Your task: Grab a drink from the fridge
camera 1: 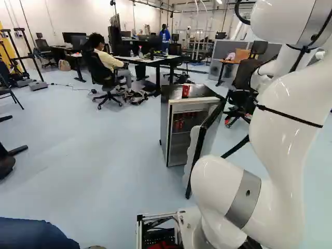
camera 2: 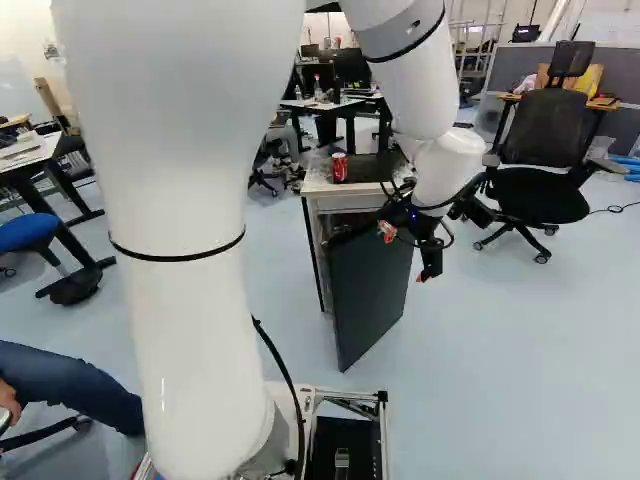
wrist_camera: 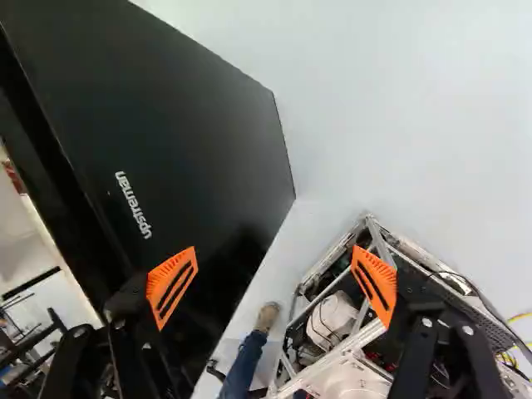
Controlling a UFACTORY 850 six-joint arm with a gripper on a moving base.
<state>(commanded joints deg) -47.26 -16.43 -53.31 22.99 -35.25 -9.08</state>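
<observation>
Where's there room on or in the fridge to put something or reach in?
There's bare fridge top left of the red can in the left base view. A hand might pass between the open door and the cabinet. Red cans crowd it inside, up high.

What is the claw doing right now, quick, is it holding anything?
Claw: open, holding nothing; its fingers stand wide apart by the fridge door.

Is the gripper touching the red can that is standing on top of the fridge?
Apart. The right base view shows it: the red can stands on the fridge, while the gripper hangs lower, beside the open door.
</observation>
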